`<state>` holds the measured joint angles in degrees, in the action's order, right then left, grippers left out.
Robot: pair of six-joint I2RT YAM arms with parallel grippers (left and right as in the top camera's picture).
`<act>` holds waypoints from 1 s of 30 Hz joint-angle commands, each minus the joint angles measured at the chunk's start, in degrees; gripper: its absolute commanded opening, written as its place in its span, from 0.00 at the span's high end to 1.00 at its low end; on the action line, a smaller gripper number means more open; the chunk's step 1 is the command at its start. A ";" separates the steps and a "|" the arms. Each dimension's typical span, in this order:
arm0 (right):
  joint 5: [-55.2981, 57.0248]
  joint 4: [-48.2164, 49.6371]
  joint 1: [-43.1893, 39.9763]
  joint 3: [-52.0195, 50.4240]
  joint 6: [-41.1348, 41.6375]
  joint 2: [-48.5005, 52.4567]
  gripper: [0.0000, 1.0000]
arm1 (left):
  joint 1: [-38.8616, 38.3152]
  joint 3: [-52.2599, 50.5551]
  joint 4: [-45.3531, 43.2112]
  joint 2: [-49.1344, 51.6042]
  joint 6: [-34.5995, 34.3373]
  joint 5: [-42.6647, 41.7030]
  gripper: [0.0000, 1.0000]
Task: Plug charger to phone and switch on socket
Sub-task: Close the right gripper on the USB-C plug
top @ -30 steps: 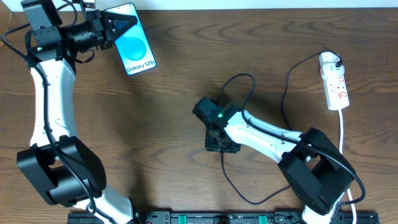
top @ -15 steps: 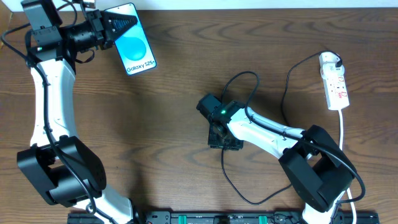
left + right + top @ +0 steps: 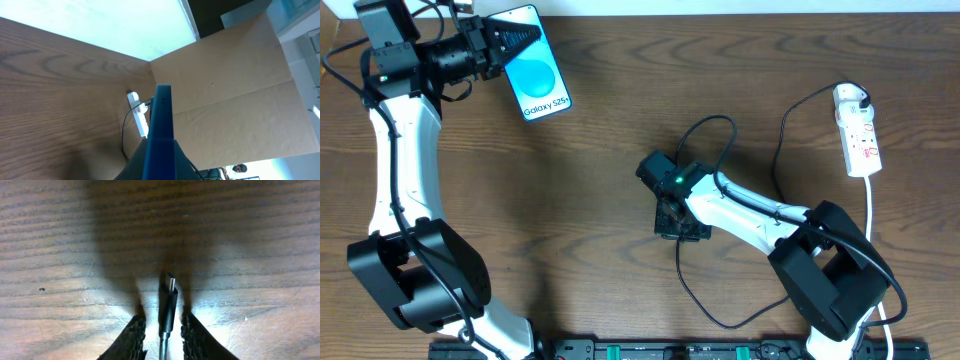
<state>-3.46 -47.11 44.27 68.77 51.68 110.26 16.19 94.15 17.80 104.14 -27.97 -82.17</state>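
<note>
My left gripper (image 3: 503,45) is shut on the phone (image 3: 538,68), holding it at the table's far left with its blue "Galaxy S25" screen facing up. In the left wrist view the phone (image 3: 162,120) shows edge-on between the jaws (image 3: 160,160). My right gripper (image 3: 680,224) is low over the table's middle. In the right wrist view its open fingers (image 3: 162,322) straddle the charger's small plug tip (image 3: 168,302), with a gap on each side. The black charger cable (image 3: 724,123) loops back to its white plug in the socket (image 3: 859,138) at the far right.
The socket's thick white cord (image 3: 872,215) runs down the right edge. A slack loop of cable (image 3: 698,300) lies near the front edge. A dark rail (image 3: 670,350) lines the front. A cardboard panel (image 3: 225,85) stands beyond the socket (image 3: 139,116) in the left wrist view.
My right gripper has shifted slightly right and forward over the cable tip, then held still. The left arm and the phone have not moved.
</note>
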 commanded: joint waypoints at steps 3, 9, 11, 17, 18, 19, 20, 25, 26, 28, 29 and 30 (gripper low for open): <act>-0.13 -0.24 -0.31 -0.33 -0.07 1.09 0.86 | 0.13 -0.31 -0.11 -0.39 1.18 -1.14 0.93; -1.64 -0.92 -0.31 -0.33 -0.07 1.09 0.99 | 0.13 -0.31 -0.11 -0.39 1.18 -1.14 0.92; -1.64 -0.87 -0.31 -0.33 -0.07 1.09 0.99 | 0.13 -0.31 -0.11 -0.39 1.18 -1.14 0.93; -9.09 0.90 -3.76 0.63 -3.63 0.74 0.99 | 0.13 -0.31 -0.11 -0.39 1.18 -0.74 0.93; -11.41 1.64 -5.07 0.83 -5.14 0.57 0.99 | 0.13 -0.31 -0.11 -0.39 1.18 -0.74 0.93; -13.92 2.64 -6.32 0.96 -6.58 0.46 0.99 | 0.13 -0.31 -0.11 -0.39 1.18 -0.74 0.93; -16.90 3.93 -7.63 0.98 -7.98 0.33 0.99 | 0.13 -0.31 -0.11 -0.39 1.18 -0.76 0.92; -36.24 14.29 -15.47 0.98 -11.26 0.33 0.99 | 0.13 -0.31 -0.11 -0.39 1.18 -0.76 0.93; -39.71 17.70 -17.00 0.98 -11.56 0.33 0.99 | 0.13 -0.31 -0.11 -0.39 1.18 -0.76 0.92; -44.48 24.37 -19.37 0.96 -11.65 0.33 0.99 | 0.13 -0.31 -0.11 -0.39 1.18 -0.76 0.93; -45.53 27.15 -20.20 0.96 -11.54 0.33 0.99 | 0.13 -0.31 -0.11 -0.39 1.18 -0.76 0.92; -46.49 30.45 -21.03 0.96 -11.50 0.33 0.99 | 0.13 -0.31 -0.11 -0.39 1.18 -0.76 0.93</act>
<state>-37.60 -22.06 25.78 68.97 42.00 110.26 16.19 94.15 17.82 104.14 -27.94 -81.95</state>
